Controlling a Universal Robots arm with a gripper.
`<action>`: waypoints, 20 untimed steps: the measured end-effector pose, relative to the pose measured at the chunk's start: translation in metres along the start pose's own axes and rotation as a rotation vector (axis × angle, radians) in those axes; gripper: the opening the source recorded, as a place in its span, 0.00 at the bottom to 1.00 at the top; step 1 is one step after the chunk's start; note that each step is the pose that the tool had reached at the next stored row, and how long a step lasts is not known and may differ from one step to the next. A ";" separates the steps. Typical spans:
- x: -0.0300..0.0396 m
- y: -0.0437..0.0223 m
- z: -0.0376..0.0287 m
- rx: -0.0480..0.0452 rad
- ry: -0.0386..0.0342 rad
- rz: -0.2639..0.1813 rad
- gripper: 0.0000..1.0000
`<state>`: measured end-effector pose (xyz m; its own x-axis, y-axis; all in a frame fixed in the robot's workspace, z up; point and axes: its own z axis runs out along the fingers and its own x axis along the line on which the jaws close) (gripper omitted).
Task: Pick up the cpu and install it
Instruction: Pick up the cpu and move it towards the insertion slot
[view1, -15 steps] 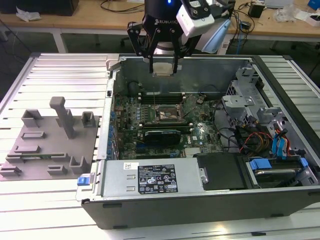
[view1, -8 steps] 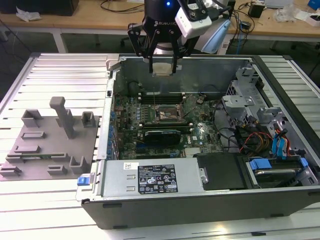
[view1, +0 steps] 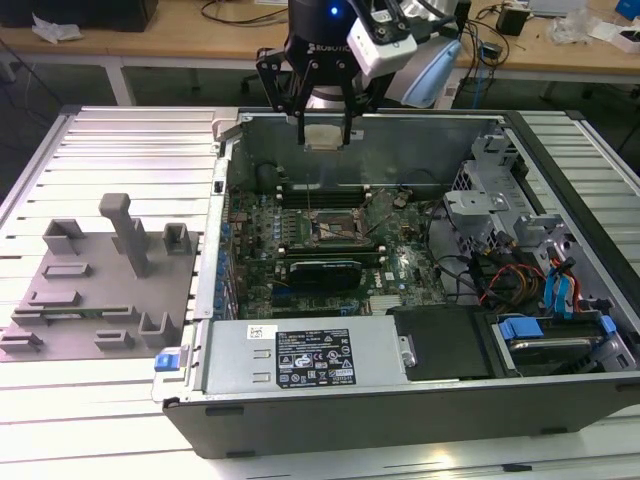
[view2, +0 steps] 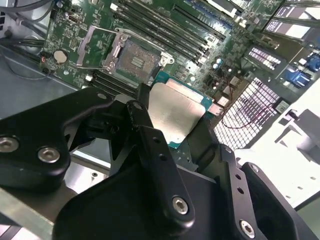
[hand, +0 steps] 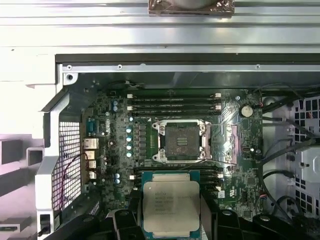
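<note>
Ribbed aluminium table (view1: 110, 150) with cluttered workbenches (view1: 180, 40) behind; an open computer case (view1: 400, 420) lies on its side, and a grey fixture tray (view1: 90, 290) sits to the exterior view's left.

Exterior view: gripper (view1: 323, 128) hangs over the case's far wall, pointing straight down, clamped on the cpu (view1: 323, 137). The chip is held flat and well clear of the board. The socket (view1: 333, 228) is on the motherboard (view1: 400, 270), below the chip and offset toward the camera side of the case. There's barely any offset across the picture. The power supply (view1: 300, 360) is along the near wall.

Second wrist view: cpu (view2: 175, 112) is pinched by opposite edges between the two black fingers (view2: 145, 130), silvery lid toward the camera. The socket (view2: 135, 57) is just beyond it in the picture, with its contact field bare and its metal bracket swung off to one side.

First wrist view: cpu (hand: 171, 207) sits between the fingers (hand: 125, 220), lid up. The socket (hand: 181, 141) is straight ahead of it, just past a bank of memory slots (hand: 172, 102). Chip edges look parallel to the socket frame, with no twist I can make out. My read is that the gap is mostly height plus one shift along the board, with little sideways error. Install not yet done.
</note>
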<state>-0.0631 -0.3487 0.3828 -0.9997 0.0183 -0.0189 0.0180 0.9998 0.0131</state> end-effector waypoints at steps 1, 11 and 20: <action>0.0000 0.0008 0.0007 0.0000 0.0000 0.000 0.55; 0.0003 0.0086 0.0081 0.0007 0.0001 0.000 0.55; -0.0080 0.0142 0.0367 0.0136 -0.0002 0.000 0.55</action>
<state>-0.0541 -0.3342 0.3465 -0.9997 0.0180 -0.0192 0.0180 0.9998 -0.0005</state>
